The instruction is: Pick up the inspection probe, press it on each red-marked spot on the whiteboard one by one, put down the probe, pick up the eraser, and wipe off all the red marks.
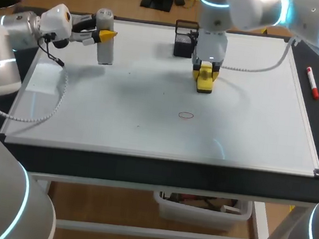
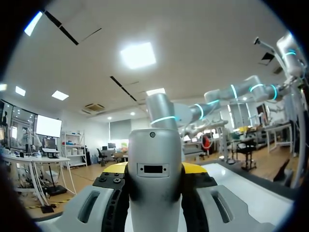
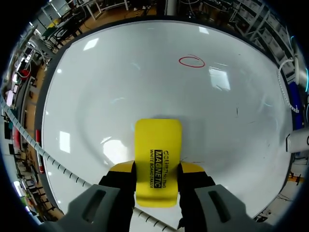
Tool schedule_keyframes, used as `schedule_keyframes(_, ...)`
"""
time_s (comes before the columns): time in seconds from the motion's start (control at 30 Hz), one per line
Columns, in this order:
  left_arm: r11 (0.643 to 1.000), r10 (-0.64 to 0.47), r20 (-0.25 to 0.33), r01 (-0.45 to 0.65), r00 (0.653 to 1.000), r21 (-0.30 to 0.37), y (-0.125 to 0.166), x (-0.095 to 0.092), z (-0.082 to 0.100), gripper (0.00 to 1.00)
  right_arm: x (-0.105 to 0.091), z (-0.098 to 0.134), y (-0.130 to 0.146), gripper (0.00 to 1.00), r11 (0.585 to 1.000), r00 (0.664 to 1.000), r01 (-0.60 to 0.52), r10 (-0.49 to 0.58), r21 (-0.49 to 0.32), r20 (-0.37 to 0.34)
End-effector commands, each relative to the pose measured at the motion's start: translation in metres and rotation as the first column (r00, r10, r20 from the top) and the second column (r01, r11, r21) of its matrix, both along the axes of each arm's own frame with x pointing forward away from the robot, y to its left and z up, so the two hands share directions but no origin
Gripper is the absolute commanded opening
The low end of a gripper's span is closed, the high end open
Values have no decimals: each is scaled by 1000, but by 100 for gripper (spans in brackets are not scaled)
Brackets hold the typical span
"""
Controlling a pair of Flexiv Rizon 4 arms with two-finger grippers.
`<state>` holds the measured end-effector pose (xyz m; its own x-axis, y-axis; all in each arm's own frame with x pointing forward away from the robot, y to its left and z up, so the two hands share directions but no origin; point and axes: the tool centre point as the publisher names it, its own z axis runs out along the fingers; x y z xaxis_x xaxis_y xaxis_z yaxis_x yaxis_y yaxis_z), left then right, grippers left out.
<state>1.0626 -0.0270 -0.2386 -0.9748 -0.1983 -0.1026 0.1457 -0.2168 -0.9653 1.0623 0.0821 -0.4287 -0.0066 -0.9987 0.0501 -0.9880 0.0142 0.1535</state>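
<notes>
The grey cylindrical inspection probe stands upright over the whiteboard's far left, my left gripper shut on it; in the left wrist view the probe fills the space between the yellow-tipped fingers. My right gripper is shut on the yellow eraser near the board's far middle. The right wrist view shows the eraser between the fingers, over the board. One red oval mark lies at the board's middle, ahead of the eraser.
The whiteboard covers most of the black table. A black holder stands at the far edge beside my right arm. A red marker lies on the table right of the board.
</notes>
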Motion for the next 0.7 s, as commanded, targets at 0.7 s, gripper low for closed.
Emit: schedule_keyframes(0.7,997,75,-15,-75,997,-5,-1,-5,3,0,4,48,-66,0,996,993,84,-85,6,77)
